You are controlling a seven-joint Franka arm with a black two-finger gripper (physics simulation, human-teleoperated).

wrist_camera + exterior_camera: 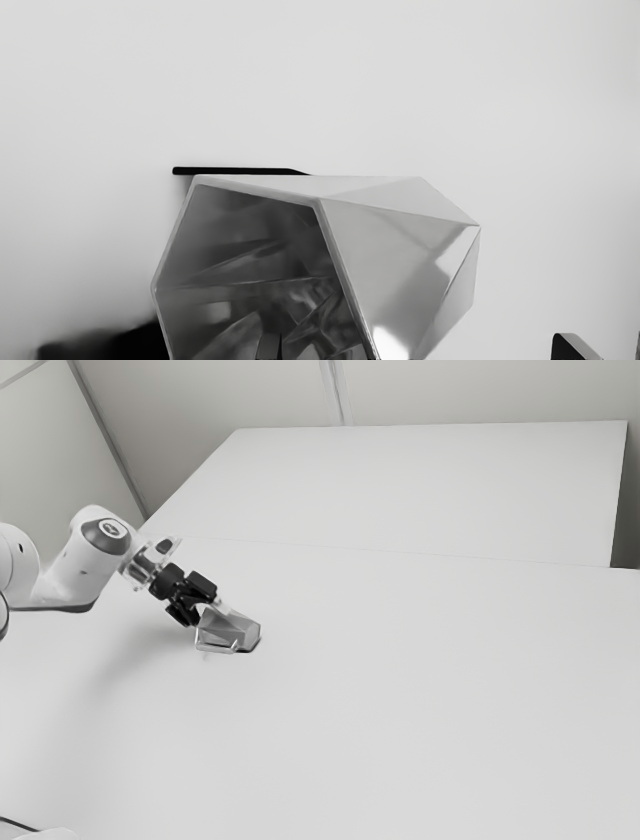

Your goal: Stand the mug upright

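Though tipped, mug [395,240] partly between fingers [203,584]

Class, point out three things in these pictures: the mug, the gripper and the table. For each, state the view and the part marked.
Mug [380,245]: wrist view, on its faceted outer wall.
Gripper [206,610]: exterior view, midway between its fingertips.
Table [450,700]: exterior view, on its bare top.

lettering, numbers, brand names: none legible. one mark: small round emblem [112,530], pale outline, set on dark cap [104,544] of white robot arm [75,570], at exterior view's left; design too small to read.
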